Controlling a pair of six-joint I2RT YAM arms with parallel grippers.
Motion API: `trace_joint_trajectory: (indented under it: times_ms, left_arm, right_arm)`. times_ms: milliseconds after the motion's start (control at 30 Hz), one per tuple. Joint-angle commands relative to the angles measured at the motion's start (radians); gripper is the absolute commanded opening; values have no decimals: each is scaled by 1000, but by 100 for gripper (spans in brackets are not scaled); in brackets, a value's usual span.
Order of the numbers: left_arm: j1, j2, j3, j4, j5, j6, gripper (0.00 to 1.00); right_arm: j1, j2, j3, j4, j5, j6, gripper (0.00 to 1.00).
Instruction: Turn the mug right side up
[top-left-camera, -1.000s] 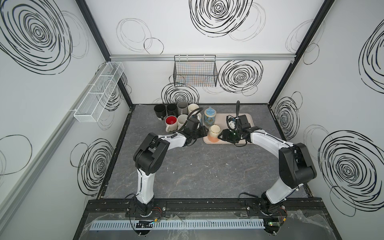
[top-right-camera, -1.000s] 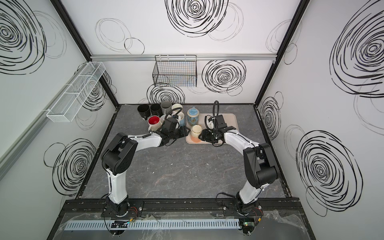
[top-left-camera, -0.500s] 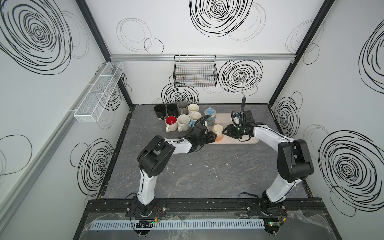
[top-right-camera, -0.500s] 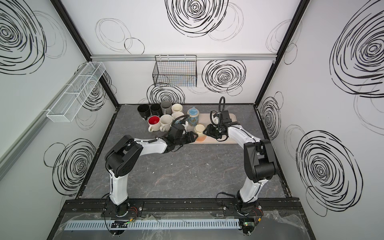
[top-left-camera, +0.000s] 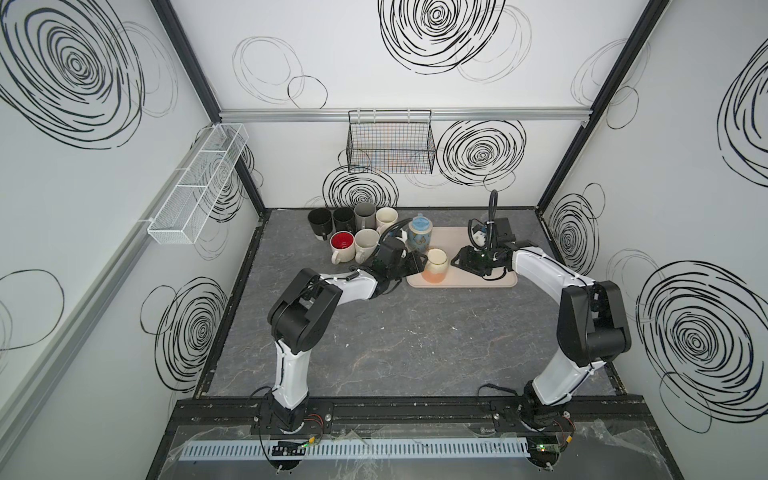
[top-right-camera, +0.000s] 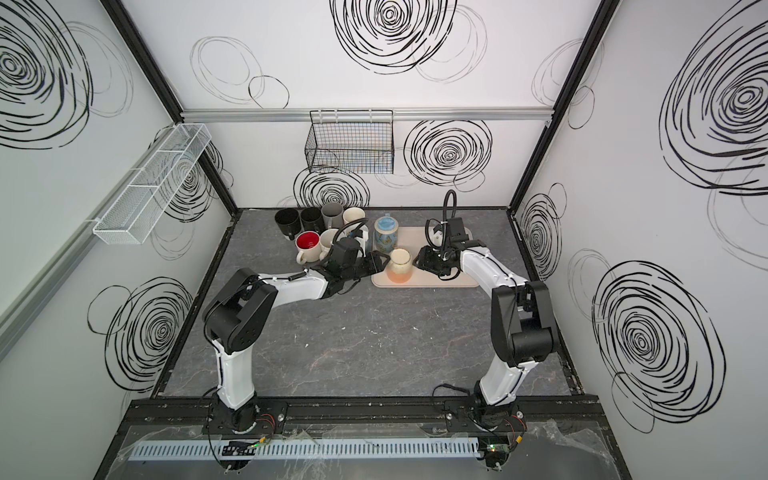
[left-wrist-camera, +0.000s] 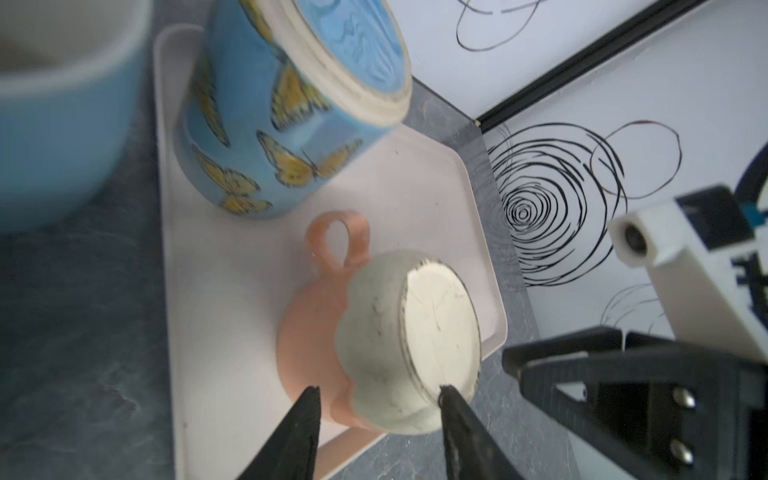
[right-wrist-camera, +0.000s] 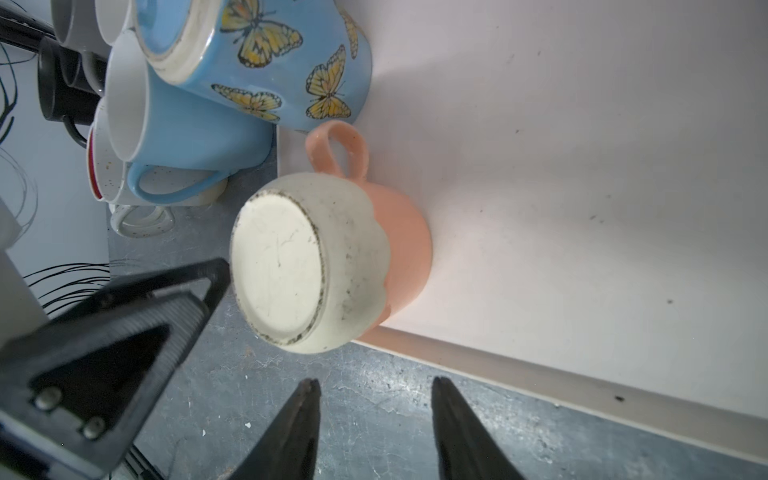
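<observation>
Holding, left gripper (left-wrist-camera: 376, 392): nothing; jaws half open, stacked one above the other, tips right at the mug's (left-wrist-camera: 374, 332) side wall.
Right gripper (right-wrist-camera: 372, 384): half open, empty, over the tray (left-wrist-camera: 415, 178), apart from the mug.
Mug: upside down on the tray's front corner, handle toward the butterfly cup (left-wrist-camera: 266, 137).
Risk: a shallow pinch on the round glazed wall may slip, so the mug could skid off the tray or knock the cup.
</observation>
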Motion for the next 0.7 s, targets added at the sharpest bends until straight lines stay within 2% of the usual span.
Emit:
trace_joint_trajectory:
  times_ms: [0,100,233,667]
  left_arm:
    - [13,40,76,31,40,-4,51]
    - [26,104,122,47,73,-37,51]
    - [18,153,120,168,110,-127,50]
    - [-111,124,-10,346,66,-237,48]
  right_arm:
    - [35,-54,-48,58,-5,66,52]
    - [54,-48,-73,112,-22,112,53]
    - [53,0,-60,127,-63,135,53]
    - [-50,101,43,68,-114,63,43]
